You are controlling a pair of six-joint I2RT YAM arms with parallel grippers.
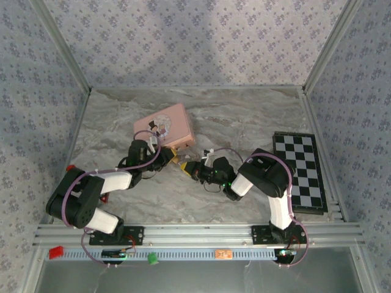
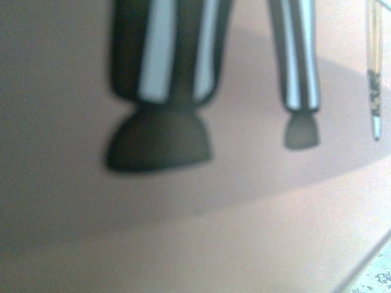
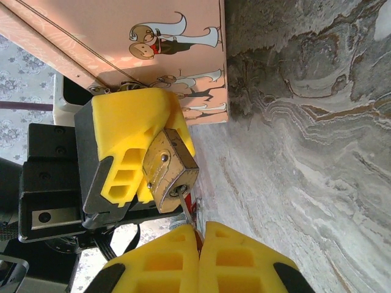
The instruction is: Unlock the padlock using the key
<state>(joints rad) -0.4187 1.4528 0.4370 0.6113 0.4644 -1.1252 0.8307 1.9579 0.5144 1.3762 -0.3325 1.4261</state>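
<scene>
The padlock is held near the middle of the bench, just beside the near corner of the pink tin, clenched in the left gripper. The key is pinched in the right gripper, its tip at the keyhole. The blade is best squared to the slot before being pushed and turned. A small, scuffed brass body is shown, with its shackle hidden.
</scene>
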